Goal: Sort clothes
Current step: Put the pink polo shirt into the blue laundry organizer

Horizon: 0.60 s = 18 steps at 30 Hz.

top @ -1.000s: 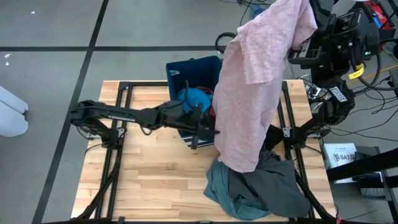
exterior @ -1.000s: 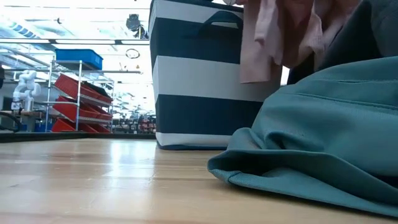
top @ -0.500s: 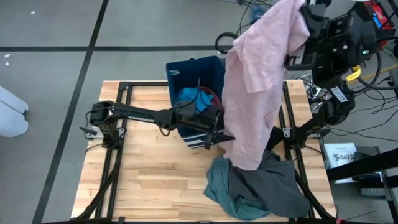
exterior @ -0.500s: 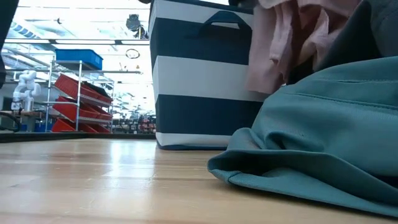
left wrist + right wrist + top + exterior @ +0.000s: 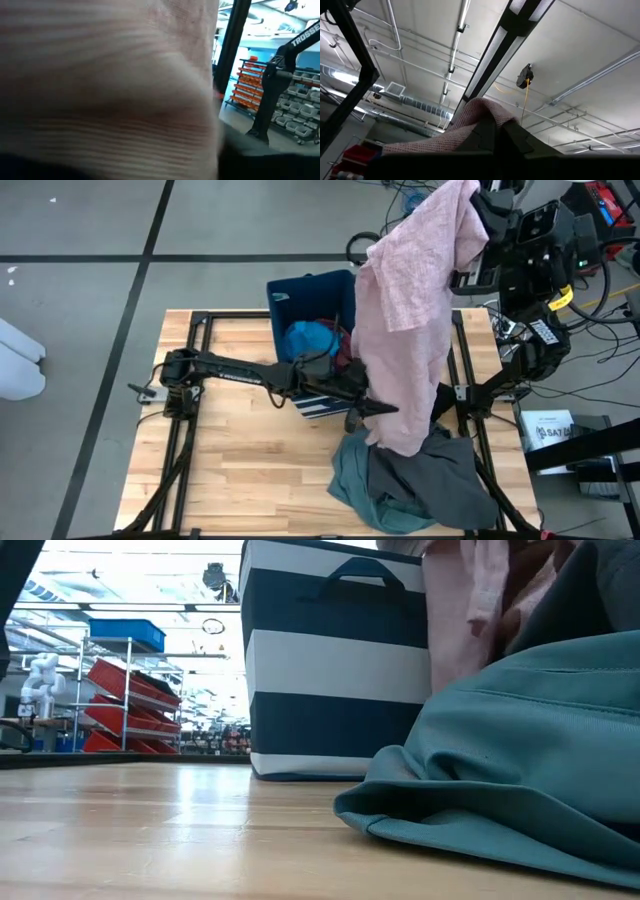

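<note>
Right gripper fingers are clamped on the top of the dusty-pink garment, held high above the table's far right side, as the right wrist view shows. The left gripper is reached across the table to the garment's lower hem, just in front of the striped navy bin; whether its fingers are closed on fabric cannot be told, pink cloth filling its wrist view. The blue piece lies in the bin; grey-green and dark grey garments are heaped near. Step judged: spreading the pink garment. Next, a firm hem grip is needed.
</note>
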Each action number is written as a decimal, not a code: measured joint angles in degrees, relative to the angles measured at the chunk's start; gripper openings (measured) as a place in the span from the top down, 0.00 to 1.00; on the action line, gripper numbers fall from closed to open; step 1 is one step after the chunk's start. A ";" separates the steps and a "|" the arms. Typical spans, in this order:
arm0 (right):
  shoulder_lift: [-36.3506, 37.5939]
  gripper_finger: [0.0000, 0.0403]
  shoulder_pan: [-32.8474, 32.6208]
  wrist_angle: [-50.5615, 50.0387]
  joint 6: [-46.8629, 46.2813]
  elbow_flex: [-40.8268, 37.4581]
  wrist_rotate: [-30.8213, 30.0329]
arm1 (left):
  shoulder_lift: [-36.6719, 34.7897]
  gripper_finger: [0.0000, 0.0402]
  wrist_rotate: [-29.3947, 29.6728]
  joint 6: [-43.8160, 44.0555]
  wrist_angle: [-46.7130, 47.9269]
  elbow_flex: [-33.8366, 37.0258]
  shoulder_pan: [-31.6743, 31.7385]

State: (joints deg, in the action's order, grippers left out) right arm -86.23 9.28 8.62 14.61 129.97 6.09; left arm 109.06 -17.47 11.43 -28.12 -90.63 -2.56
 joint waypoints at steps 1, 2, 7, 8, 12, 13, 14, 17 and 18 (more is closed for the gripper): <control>0.07 1.00 0.00 -0.09 0.00 0.00 0.00 | 0.02 0.75 0.22 -0.21 0.00 0.00 -0.13; 0.15 1.00 0.00 -0.31 0.00 0.00 0.00 | 0.02 0.87 0.16 -0.13 -0.02 0.00 -0.16; 1.55 1.00 0.00 -6.72 3.48 0.00 -1.35 | -1.65 0.98 -6.62 0.12 1.87 0.00 -0.19; 1.98 1.00 0.00 -8.80 5.01 0.00 -3.26 | -2.22 0.98 -8.62 0.22 2.21 0.00 -0.26; 3.81 1.00 0.95 -17.28 11.28 0.04 -12.22 | -6.01 0.99 -12.39 1.63 5.29 0.29 -1.18; 4.03 1.00 1.48 -19.16 11.78 0.08 -13.37 | -7.22 0.99 -12.52 2.06 5.03 0.83 -1.40; 4.22 1.00 2.19 -20.94 11.85 0.09 -13.75 | -8.68 0.99 -12.53 2.28 4.83 1.39 -1.47; 4.05 1.00 4.70 -24.42 11.11 0.04 -13.81 | -13.82 0.99 -12.40 1.97 4.92 2.99 -1.56; 3.76 1.00 5.42 -24.91 10.58 0.04 -13.81 | -15.73 0.99 -12.11 1.53 5.56 3.22 -1.53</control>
State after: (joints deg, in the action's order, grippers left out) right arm -82.47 14.70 -16.30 25.19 130.02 -7.73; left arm 93.33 -29.58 12.96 -22.56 -87.41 -4.10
